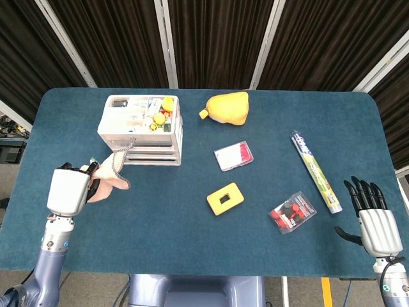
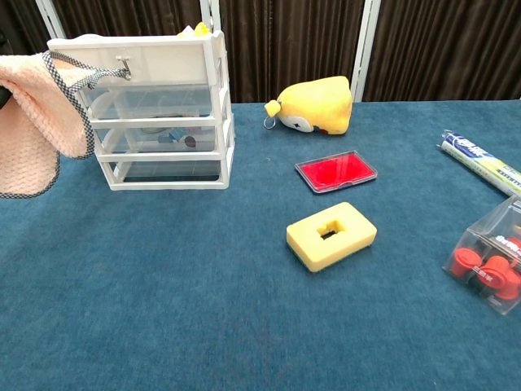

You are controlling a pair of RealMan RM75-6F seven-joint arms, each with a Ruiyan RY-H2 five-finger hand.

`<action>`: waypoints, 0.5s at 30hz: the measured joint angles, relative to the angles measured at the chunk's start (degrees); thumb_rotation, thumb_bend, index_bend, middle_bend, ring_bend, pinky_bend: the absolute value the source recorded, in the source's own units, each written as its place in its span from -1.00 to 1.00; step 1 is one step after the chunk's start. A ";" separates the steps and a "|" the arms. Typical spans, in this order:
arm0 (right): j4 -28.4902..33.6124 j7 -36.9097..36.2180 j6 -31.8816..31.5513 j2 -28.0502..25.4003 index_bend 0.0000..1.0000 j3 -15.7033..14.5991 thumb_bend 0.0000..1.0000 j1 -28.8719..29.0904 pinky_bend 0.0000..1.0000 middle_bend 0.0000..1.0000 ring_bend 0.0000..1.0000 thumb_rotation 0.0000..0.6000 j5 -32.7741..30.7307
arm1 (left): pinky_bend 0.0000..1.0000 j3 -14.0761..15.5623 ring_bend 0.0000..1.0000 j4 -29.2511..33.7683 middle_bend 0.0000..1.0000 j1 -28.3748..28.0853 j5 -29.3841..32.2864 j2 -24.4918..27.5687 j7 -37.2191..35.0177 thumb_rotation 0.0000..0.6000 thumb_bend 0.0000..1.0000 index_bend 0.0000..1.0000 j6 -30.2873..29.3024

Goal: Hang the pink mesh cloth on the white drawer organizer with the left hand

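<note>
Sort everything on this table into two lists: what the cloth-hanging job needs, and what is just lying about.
Needed for the job:
pink cloth, held by the left hand
white drawer organizer

Just lying about:
yellow plush toy
red flat case
yellow foam block
clear box of red caps
wrapped roll
right hand, open and idle
</note>
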State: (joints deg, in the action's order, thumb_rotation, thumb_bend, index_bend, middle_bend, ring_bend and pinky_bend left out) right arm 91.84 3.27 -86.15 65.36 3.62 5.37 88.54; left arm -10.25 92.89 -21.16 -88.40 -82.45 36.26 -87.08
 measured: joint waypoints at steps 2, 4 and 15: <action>0.03 -0.04 -0.03 -0.01 -1.00 0.00 -1.00 -0.01 -1.00 -1.00 -1.00 1.00 0.02 | 0.52 0.06 0.90 -0.41 1.00 -0.03 0.10 -0.08 -0.06 1.00 0.58 0.95 0.17; 0.05 -0.03 -0.02 -0.02 -1.00 0.01 -1.00 -0.01 -1.00 -1.00 -1.00 1.00 0.00 | 0.52 0.07 0.90 -0.72 1.00 -0.02 0.37 -0.21 -0.22 1.00 0.58 0.95 0.31; 0.05 -0.17 0.03 -0.05 -1.00 0.02 -1.00 -0.02 -1.00 -1.00 -1.00 1.00 -0.09 | 0.52 0.57 0.90 -1.58 1.00 0.38 0.05 -0.44 -1.16 1.00 0.58 0.95 -0.14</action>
State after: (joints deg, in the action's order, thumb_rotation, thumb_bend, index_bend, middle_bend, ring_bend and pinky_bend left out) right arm 91.90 3.10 -86.12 65.30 3.65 5.34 88.46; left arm -9.68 91.31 -20.77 -88.35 -82.89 35.10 -87.22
